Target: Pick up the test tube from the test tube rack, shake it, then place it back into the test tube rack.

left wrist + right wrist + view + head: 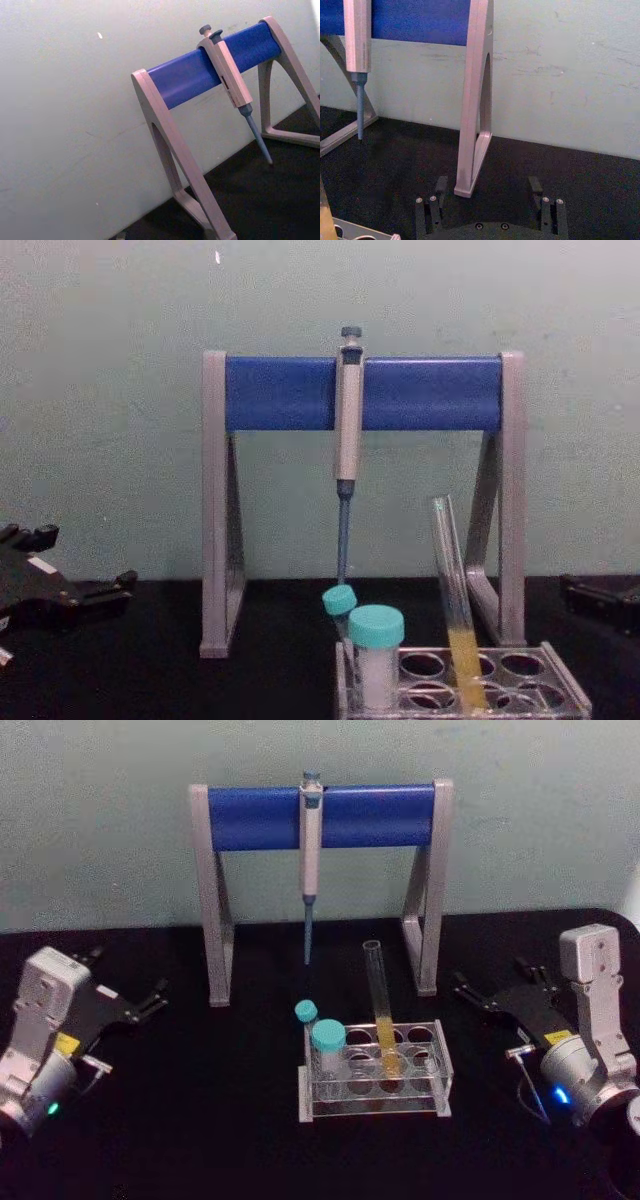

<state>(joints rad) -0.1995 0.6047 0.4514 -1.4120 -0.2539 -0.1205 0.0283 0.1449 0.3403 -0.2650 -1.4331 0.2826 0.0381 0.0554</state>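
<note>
From the head camera I see the test tube (381,1010) standing tilted in the test tube rack (441,1065) at table centre, yellow liquid low in it, two teal-capped tubes (327,1045) at the rack's left end; the left gripper (140,1005) rests well off to the left and the right gripper (480,995) well off to the right, both with fingers spread and holding nothing; behind stands the pipette stand (320,815) with the pipette (311,850) hanging from it. On the left wrist camera I get the stand's blue bar and the hanging pipette against the wall. On the right wrist camera my right fingers (440,187) sit apart above the black table, a stand leg just ahead of them. At chest level the tube leans in a rear hole, its open mouth clear above the capped tubes. I judge nothing has begun; the lean worries me, since an off-axis pinch could tip the light rack, and hard shaking could spill from the uncapped mouth.
</note>
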